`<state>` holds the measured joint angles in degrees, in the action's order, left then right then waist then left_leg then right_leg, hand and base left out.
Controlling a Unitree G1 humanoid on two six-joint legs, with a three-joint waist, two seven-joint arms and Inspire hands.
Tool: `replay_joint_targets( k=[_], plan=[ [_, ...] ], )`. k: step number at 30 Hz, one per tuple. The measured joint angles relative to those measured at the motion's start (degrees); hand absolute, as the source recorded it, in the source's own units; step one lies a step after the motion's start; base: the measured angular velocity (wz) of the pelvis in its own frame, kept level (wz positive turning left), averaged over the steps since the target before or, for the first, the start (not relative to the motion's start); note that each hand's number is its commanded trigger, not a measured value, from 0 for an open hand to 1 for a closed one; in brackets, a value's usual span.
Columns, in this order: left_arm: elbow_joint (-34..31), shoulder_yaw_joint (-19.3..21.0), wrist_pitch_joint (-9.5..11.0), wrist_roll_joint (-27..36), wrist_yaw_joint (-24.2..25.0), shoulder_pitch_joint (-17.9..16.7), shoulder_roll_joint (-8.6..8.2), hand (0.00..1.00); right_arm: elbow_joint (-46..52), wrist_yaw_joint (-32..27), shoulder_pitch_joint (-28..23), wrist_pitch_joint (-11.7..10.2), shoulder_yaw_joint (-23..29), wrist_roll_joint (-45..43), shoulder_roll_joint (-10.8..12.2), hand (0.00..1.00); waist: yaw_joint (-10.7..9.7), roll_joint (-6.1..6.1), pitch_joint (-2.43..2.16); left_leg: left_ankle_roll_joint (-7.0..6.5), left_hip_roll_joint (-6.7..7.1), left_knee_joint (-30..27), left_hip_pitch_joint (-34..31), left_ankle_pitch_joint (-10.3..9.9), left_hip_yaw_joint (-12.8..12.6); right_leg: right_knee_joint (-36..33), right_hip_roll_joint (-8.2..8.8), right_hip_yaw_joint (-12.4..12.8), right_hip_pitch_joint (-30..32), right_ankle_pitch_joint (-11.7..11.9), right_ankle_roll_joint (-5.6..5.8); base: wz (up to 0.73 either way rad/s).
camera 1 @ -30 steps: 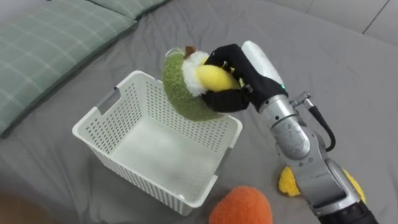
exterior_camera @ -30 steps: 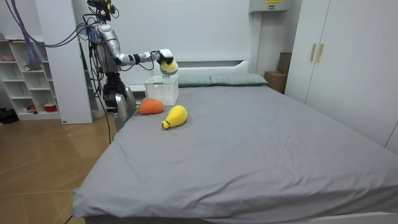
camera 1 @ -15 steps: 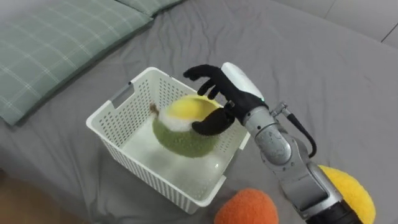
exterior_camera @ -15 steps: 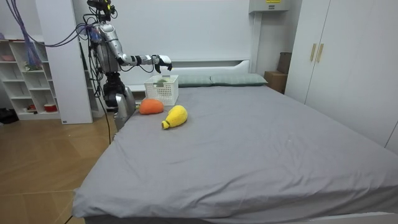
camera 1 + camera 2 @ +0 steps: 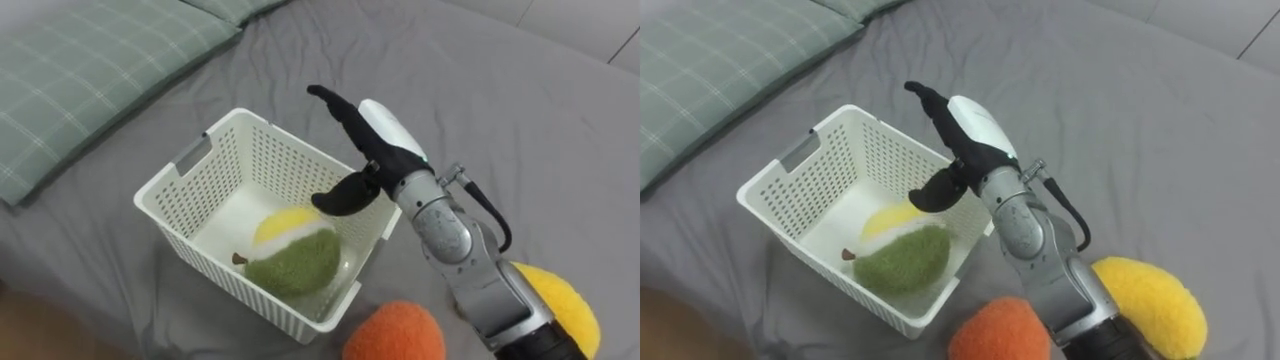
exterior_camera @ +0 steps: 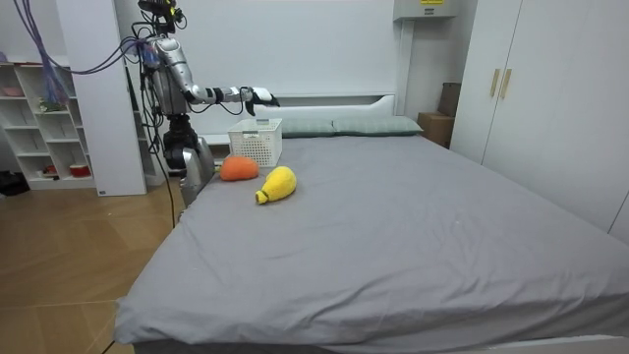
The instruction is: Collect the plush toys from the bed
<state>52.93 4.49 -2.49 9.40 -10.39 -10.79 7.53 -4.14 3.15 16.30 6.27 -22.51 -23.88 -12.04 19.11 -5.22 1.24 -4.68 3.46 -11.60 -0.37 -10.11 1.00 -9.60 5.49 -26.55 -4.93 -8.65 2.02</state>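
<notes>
In white basket (image 5: 280, 160): green plush toy (image 5: 290, 258); right robot hand (image 5: 378, 140) empty
Fingers spread wide over basket's edge; orange toy (image 5: 395, 332) and yellow toy (image 5: 560, 305) lie on bed (image 5: 480, 90) just beside basket

Room view: I've got a big bed (image 6: 393, 226) w/ a plain grey sheet across the centre and lower right of the frame. Green checked pillows (image 6: 369, 125) lie at its far end by a white headboard (image 6: 334, 99), w/ a white wall (image 6: 314, 39) behind. White wardrobe (image 6: 536, 98) at the right edge, open white shelf unit (image 6: 39, 118) upper left. Wood floor (image 6: 69, 265) lower left. Light is soft and even.
</notes>
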Motion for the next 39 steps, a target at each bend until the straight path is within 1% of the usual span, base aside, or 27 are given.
replay_joint_targets(
  k=[5, 6, 8, 12, 15, 16, 20, 21, 22, 24, 25, 26, 27, 28, 31, 33, 36, 39],
  plan=[
    [0.00, 0.01, -0.01, 0.01, -0.20, -0.09, -0.01, 0.00, 0.00, -0.89, 0.00, -0.23, 2.15, -0.08, -1.34, 0.00, -0.41, 0.04, 0.01, 0.00, -0.08, 0.09, 0.01, 0.00, -0.38, -0.04, -0.06, 0.69, 0.08, 0.00, 0.00, -0.04],
    [0.00, -0.10, -0.01, 0.01, -0.22, -0.29, -0.01, 0.00, 0.00, -1.31, 0.00, -0.36, 2.73, -0.12, -1.65, 0.00, -0.54, 0.04, 0.00, 0.00, -0.10, 0.17, 0.01, -0.01, -0.57, -0.04, -0.13, 1.17, 0.16, 0.01, 0.02, -0.07],
    [0.00, -0.05, -0.02, -0.05, -0.22, -0.48, -0.02, 0.00, 0.00, -1.98, -0.02, -0.48, 3.86, -0.13, -1.70, 0.00, -1.26, 0.15, 0.03, 0.00, -0.12, 0.20, 0.02, -0.01, -0.61, -0.02, -0.15, 1.27, 0.18, 0.03, 0.04, -0.02],
    [-0.01, 0.51, 0.00, -0.05, -0.13, -1.02, -0.08, 0.00, 0.00, -3.77, -0.90, -1.58, 6.97, 0.33, -1.68, 0.00, -2.76, 0.44, -0.22, -0.06, -0.15, 0.37, 0.84, 0.14, -0.97, -0.03, -0.10, 1.63, -0.05, 0.02, 0.05, -0.02],
    [-0.01, 1.99, 0.00, -0.01, -0.08, -1.53, -0.30, 0.00, -0.50, -5.87, -2.35, -1.71, 9.58, 2.79, -1.78, 0.00, -3.84, 0.41, -0.39, -0.08, -0.17, 0.83, 1.29, 0.16, -1.32, -0.04, -0.08, 1.82, -0.28, 0.01, 0.09, -0.05],
    [-0.02, 2.25, -0.01, -0.01, -0.11, -1.88, -0.37, 0.00, -1.60, -6.67, -2.96, -1.90, 10.26, 3.43, -1.79, 0.00, -4.21, 0.33, -0.46, -0.09, -0.29, 0.92, 1.78, 0.18, -1.94, -0.06, -0.12, 2.27, -0.37, 0.01, 0.10, -0.14],
    [-0.01, 2.29, -0.02, -0.13, -0.11, -3.01, -0.40, 0.00, -6.46, -7.17, -4.60, -1.92, 11.09, 4.89, -2.02, 0.00, -6.23, 0.15, -0.64, -0.10, -0.36, 1.41, 2.09, 0.16, -2.39, -0.10, -0.14, 2.71, -0.73, 0.05, 0.14, -0.08],
    [0.00, 2.28, -0.02, -0.08, -0.12, -3.06, -0.39, 0.00, -7.97, -7.10, -5.15, -1.89, 11.67, 6.38, -2.03, 0.00, -6.87, 0.19, -0.66, -0.10, -0.40, 1.34, 2.13, 0.16, -2.55, -0.12, -0.17, 2.93, -0.73, 0.07, 0.13, 0.00],
    [-0.01, 2.29, -0.02, -0.05, -0.12, -3.07, -0.37, 0.00, -9.24, -6.97, -6.04, -1.91, 12.54, 7.37, -2.03, 0.00, -7.75, 0.22, -0.81, -0.10, -0.41, 1.32, 2.17, 0.15, -2.55, -0.17, -0.21, 3.11, -0.78, 0.07, 0.14, 0.00],
    [0.00, 2.31, -0.03, -0.08, -0.08, -3.10, -0.36, 0.00, -11.39, -6.98, -6.40, -1.89, 13.78, 7.99, -2.04, 0.00, -8.11, 0.47, -0.71, -0.10, -0.45, 1.32, 2.49, 0.15, -2.81, -0.21, -0.25, 3.46, -0.96, 0.07, 0.14, -0.05],
    [0.01, 2.35, -0.04, -0.09, 0.06, -3.02, -0.30, 0.00, -12.83, -7.02, -6.39, -1.92, 14.66, 8.90, -2.17, 0.00, -8.63, 0.61, -0.76, -0.09, -0.49, 1.34, 2.57, 0.15, -2.88, -0.21, -0.32, 3.59, -1.00, 0.08, 0.13, -0.06],
    [0.02, 2.41, -0.03, -0.09, 0.22, -2.96, -0.27, 0.00, -13.60, -7.04, -6.39, -1.92, 15.06, 9.36, -2.40, 0.00, -8.95, 0.64, -0.77, -0.09, -0.51, 1.34, 2.66, 0.14, -2.93, -0.20, -0.32, 3.58, -1.07, 0.08, 0.12, -0.04],
    [0.12, 2.54, -0.03, -0.09, 0.91, -3.03, -0.25, 0.00, -15.76, -7.05, -6.33, -2.02, 15.49, 9.49, -3.13, 0.00, -9.26, 0.71, -0.83, -0.08, -0.53, 1.46, 2.93, 0.14, -3.06, -0.24, -0.31, 3.67, -1.20, 0.09, 0.12, -0.05],
    [0.70, 2.53, -0.03, -0.02, 1.34, -2.80, -0.27, 0.00, -18.45, -7.05, -6.32, -1.99, 16.38, 9.61, -3.61, 0.00, -9.31, 0.73, -0.90, -0.08, -0.55, 1.58, 3.13, 0.14, -3.23, -0.26, -0.32, 3.83, -1.29, 0.08, 0.12, -0.06],
    [1.54, 2.61, -0.20, -0.02, 2.19, -2.73, -0.26, 0.00, -23.40, -7.08, -6.32, -1.51, 18.17, 9.79, -3.95, 0.00, -9.43, 0.70, -0.92, -0.08, -0.64, 1.67, 3.30, 0.14, -3.64, -0.35, -0.35, 4.39, -1.14, 0.08, 0.12, -0.08],
    [1.64, 2.82, -0.76, -0.07, 2.43, -2.79, -0.27, 0.00, -25.97, -7.08, -6.33, -1.13, 19.18, 9.73, -3.97, 0.00, -9.54, 0.60, -0.90, -0.08, -0.68, 1.75, 3.27, 0.14, -3.83, -0.42, -0.25, 4.48, -0.98, 0.09, 0.12, -0.06],
    [2.32, 5.20, -1.20, -0.08, 3.25, -2.83, -0.17, 0.00, -30.40, -7.16, -6.32, -1.11, 19.93, 8.63, -4.21, 0.00, -9.54, 0.03, -1.19, -0.08, -0.67, 1.83, 3.21, 0.14, -3.76, -0.42, -0.02, 4.41, -0.93, 0.08, 0.12, 0.00],
    [2.25, 5.44, -1.21, -0.12, 3.23, -3.78, 0.39, 0.00, -33.40, -7.35, -6.31, -1.27, 19.94, 8.02, -4.43, 0.00, -10.09, -0.57, -1.05, -0.09, -0.54, 1.67, 2.98, 0.15, -3.27, -0.35, -0.27, 3.68, -1.09, 0.07, 0.14, 0.08]
  ],
)
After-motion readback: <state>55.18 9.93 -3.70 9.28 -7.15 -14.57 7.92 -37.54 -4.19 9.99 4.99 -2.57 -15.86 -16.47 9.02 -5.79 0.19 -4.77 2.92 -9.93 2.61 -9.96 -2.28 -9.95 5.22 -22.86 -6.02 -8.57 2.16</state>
